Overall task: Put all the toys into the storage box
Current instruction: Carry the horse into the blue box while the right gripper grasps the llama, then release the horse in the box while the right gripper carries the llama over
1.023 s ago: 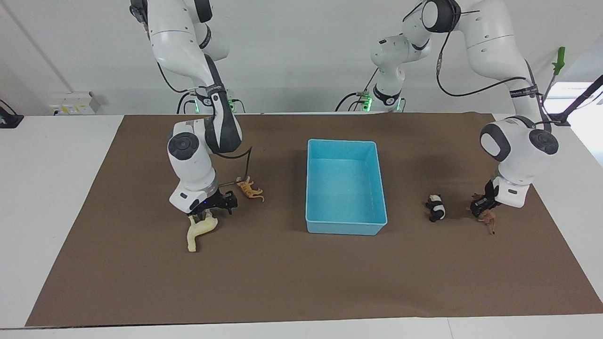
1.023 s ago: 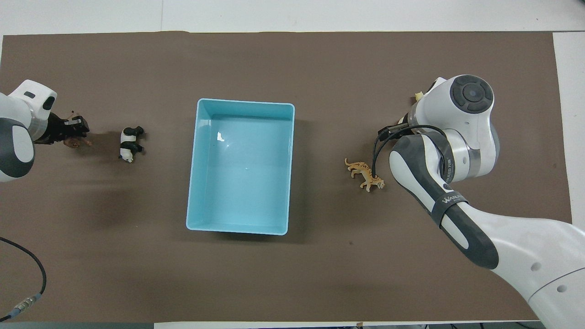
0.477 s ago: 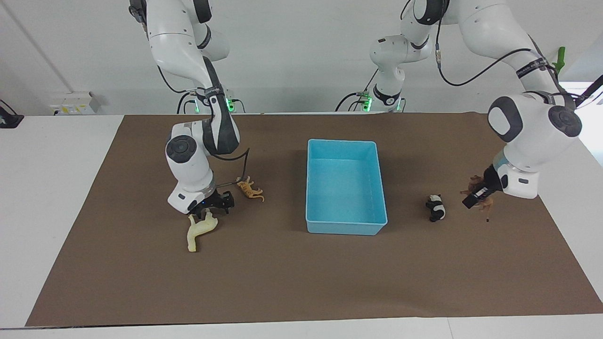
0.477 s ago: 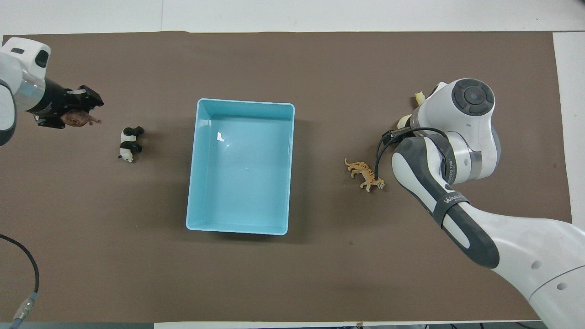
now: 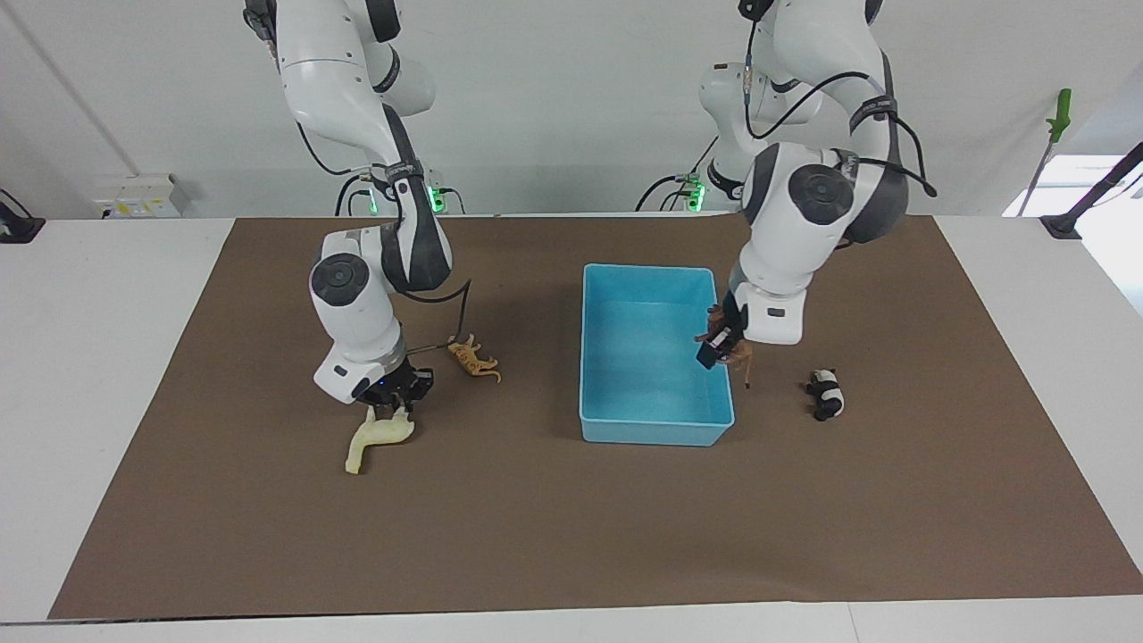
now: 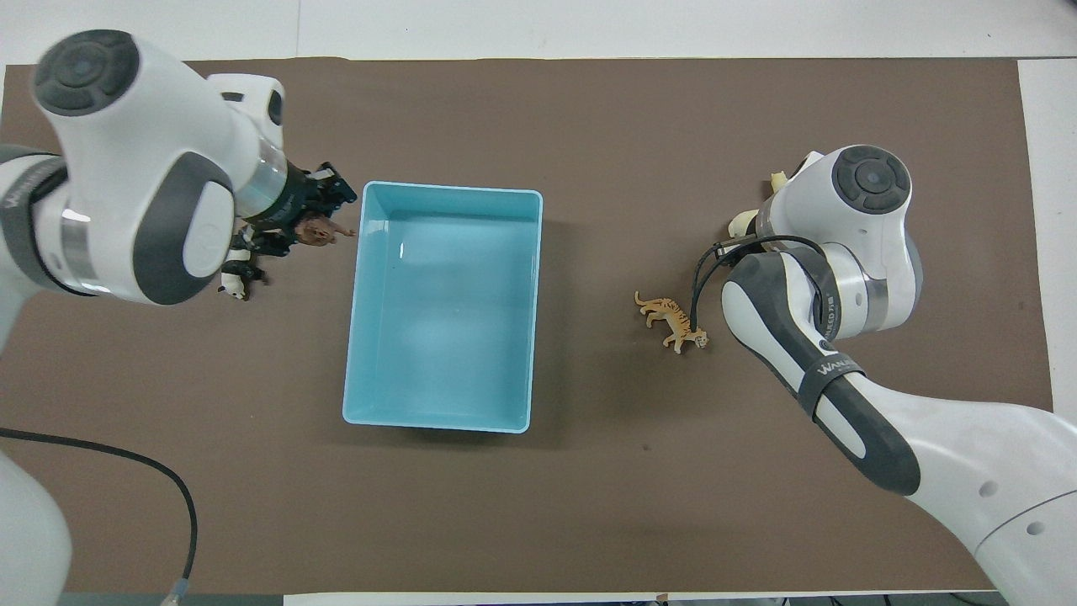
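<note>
Storage box holds no toys

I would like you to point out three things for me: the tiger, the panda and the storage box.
tiger point(image 6: 671, 320), overhead view, on the striped body.
panda point(image 5: 828, 393), facing view, on the black-and-white body.
storage box point(image 5: 656, 435), facing view, on the outer wall farthest from the robots.
</note>
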